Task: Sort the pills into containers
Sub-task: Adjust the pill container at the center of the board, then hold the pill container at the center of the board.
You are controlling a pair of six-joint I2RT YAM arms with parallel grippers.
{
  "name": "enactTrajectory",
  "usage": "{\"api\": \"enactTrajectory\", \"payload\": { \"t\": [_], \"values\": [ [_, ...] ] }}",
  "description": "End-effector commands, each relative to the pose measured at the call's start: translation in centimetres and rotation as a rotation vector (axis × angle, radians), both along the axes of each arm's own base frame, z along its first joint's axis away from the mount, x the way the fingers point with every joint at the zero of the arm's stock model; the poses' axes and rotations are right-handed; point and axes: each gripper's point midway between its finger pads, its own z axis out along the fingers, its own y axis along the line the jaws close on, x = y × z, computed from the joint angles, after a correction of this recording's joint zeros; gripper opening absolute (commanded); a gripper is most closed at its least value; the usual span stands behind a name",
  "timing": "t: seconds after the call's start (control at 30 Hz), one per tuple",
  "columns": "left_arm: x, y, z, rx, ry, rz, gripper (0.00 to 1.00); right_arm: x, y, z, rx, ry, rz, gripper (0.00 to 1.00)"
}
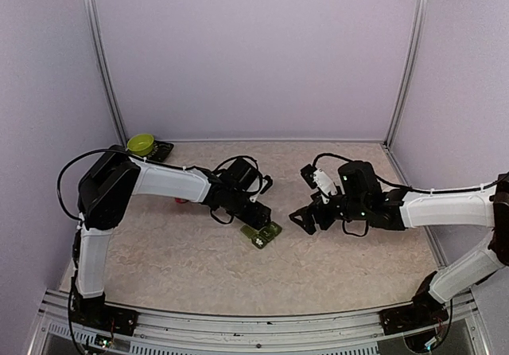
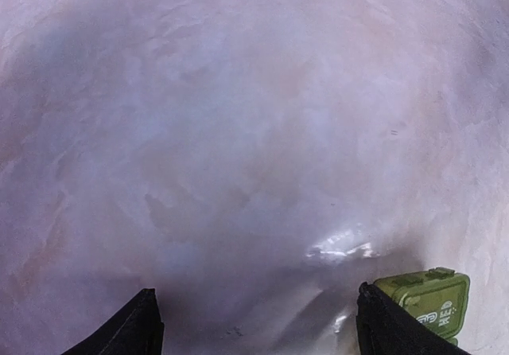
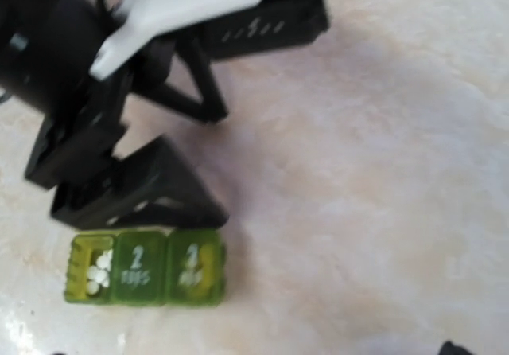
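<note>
While the left tool [image 2: 254, 311] and right tool [image 1: 305, 220] stand spread, the containers [image 3: 151, 269] show white pills [image 3: 97, 272] in one end compartment.

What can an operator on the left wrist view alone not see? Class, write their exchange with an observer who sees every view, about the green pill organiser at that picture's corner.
Operator: How many compartments has the pill organiser?
Observer: Three, joined in one row.
Operator: Is anything in them?
Observer: White pills show in one end compartment.
</note>
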Motion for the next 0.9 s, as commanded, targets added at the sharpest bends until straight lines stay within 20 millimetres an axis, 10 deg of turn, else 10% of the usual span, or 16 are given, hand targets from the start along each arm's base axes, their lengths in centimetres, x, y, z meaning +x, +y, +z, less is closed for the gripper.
{"api": "enactTrajectory", "payload": {
  "t": [0.0,0.27,0.67,0.87],
  "values": [
    [-2.7,-2.6,-0.5,-0.040,0.064,-0.147,0.82,-0.8,-1.6,-0.9,-0.010,0.049,-0.025,1.00],
    [-3.8,-5.6,0.7,-0.075,0.074,-0.259,0.82,-2.1,-0.8,-2.7,0.031,0.119,0.026,1.00],
    [1.1,-1.0,11.7,-0.209,-0.122,0.013,0.91,-3.3,1.3,-5.8,0.040,0.174,0.179,1.00],
    [-0.8,1.0,10.9,-0.209,-0.082,0.033,0.91,-2.7,2.7,-7.6,0.062,0.274,0.212,1.00]
  ]
}}
